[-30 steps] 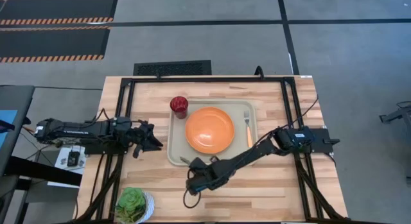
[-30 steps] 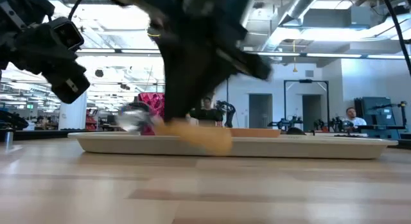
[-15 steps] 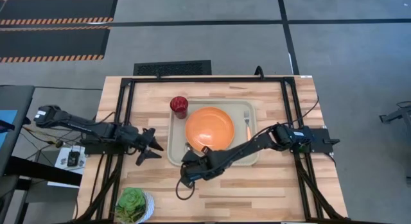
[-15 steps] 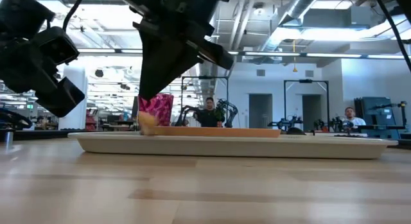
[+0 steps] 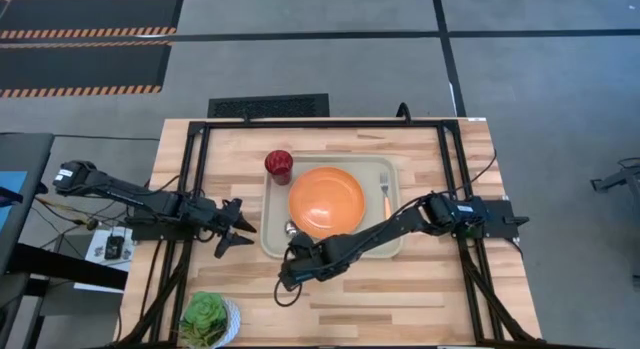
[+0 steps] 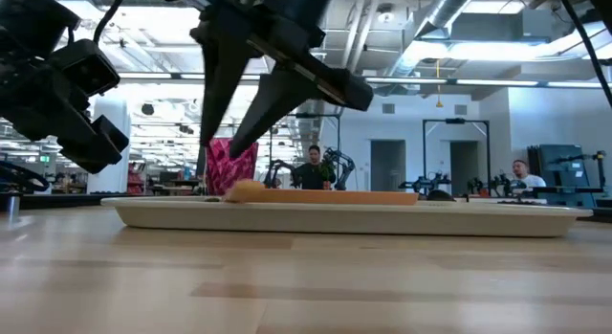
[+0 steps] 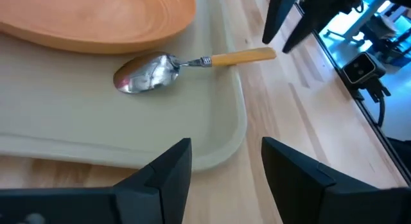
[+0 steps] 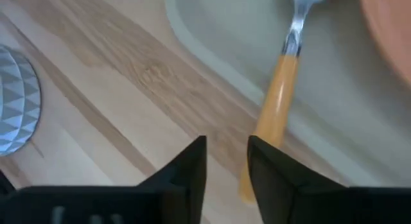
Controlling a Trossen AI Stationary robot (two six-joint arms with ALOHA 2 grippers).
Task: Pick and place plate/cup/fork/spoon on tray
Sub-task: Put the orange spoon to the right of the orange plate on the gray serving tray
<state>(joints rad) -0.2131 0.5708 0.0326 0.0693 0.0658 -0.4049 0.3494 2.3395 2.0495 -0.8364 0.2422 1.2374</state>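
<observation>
Your right gripper (image 5: 291, 276), jaws now apart at lower centre, has released the spoon (image 7: 168, 66), which lies across the tray (image 5: 274, 204) rim; all four items placed.

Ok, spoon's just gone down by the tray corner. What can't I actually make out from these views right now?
- Spoon: the high view shows only its bowl; the right gripper covers the handle.
- Spoon bowl: in the right wrist view the frame's top edge cuts off its end.
- Fork: not discernible in the low view, behind the tray rim.
- Cup: partly hidden in the low view by the right gripper's fingers.
- Plate: seen only edge-on in the low view.
</observation>
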